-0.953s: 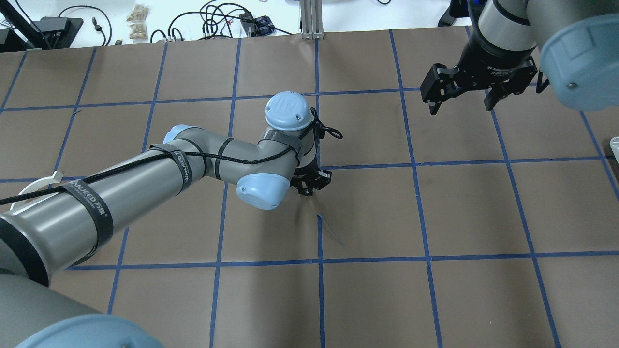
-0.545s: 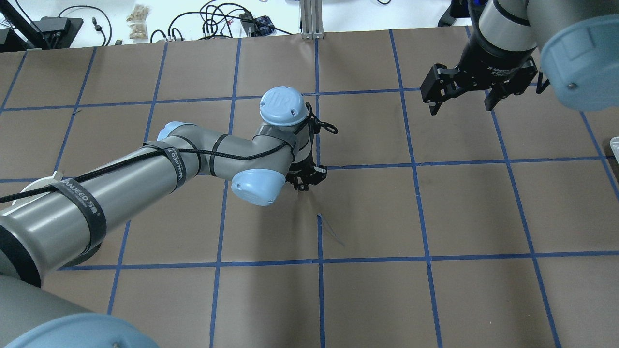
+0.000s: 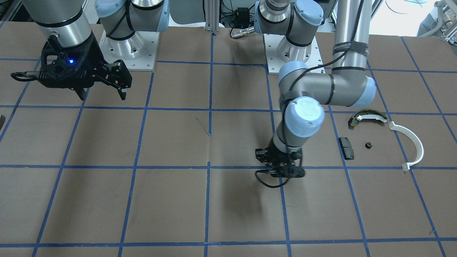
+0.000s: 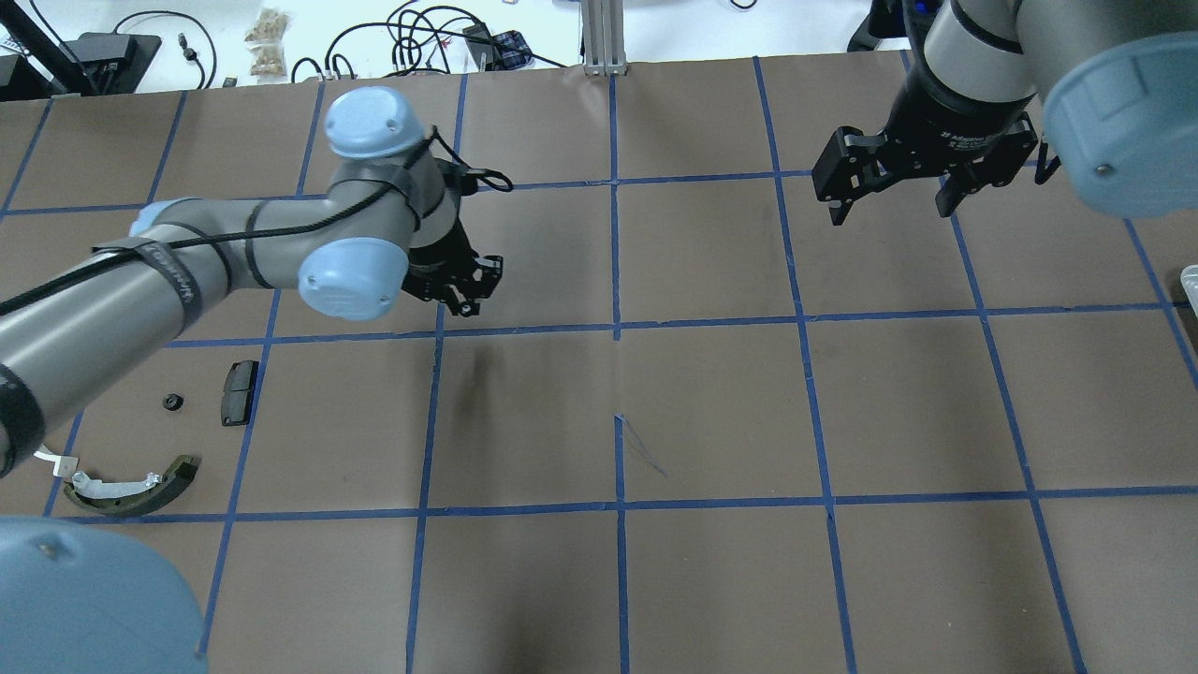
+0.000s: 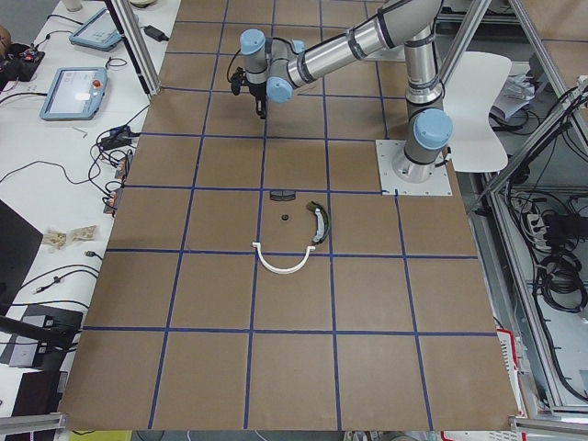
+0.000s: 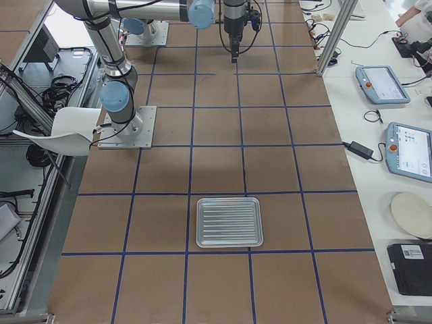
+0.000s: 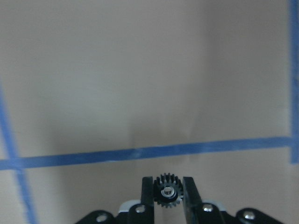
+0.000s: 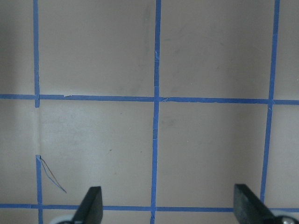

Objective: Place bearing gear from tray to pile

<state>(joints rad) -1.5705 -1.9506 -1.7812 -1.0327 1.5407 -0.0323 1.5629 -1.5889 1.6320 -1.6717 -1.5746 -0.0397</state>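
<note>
My left gripper (image 4: 464, 298) is shut on a small black bearing gear (image 7: 167, 193), held between the fingers in the left wrist view, above the brown paper table. The pile lies on the table's left side: a black rectangular pad (image 4: 240, 391), a small black round part (image 4: 171, 402), an olive-dark curved piece with a white strip (image 4: 131, 487), and a white plastic arc (image 3: 410, 144) that the arm mostly hides in the overhead view. The gripper is right of the pile and farther from the robot. My right gripper (image 4: 894, 201) is open and empty at the far right. The metal tray (image 6: 229, 222) lies at the table's right end.
The table is brown paper with a blue tape grid. Cables and small boxes (image 4: 421, 42) lie on the white bench beyond the far edge. A loose strand of tape (image 4: 641, 449) sticks up near the table's middle. An aluminium post (image 4: 604, 37) stands at the far edge.
My left arm has swung left and farther from the robot with the gear in its gripper, uncovering the pad, the round part and the olive piece. The right arm has not moved.
</note>
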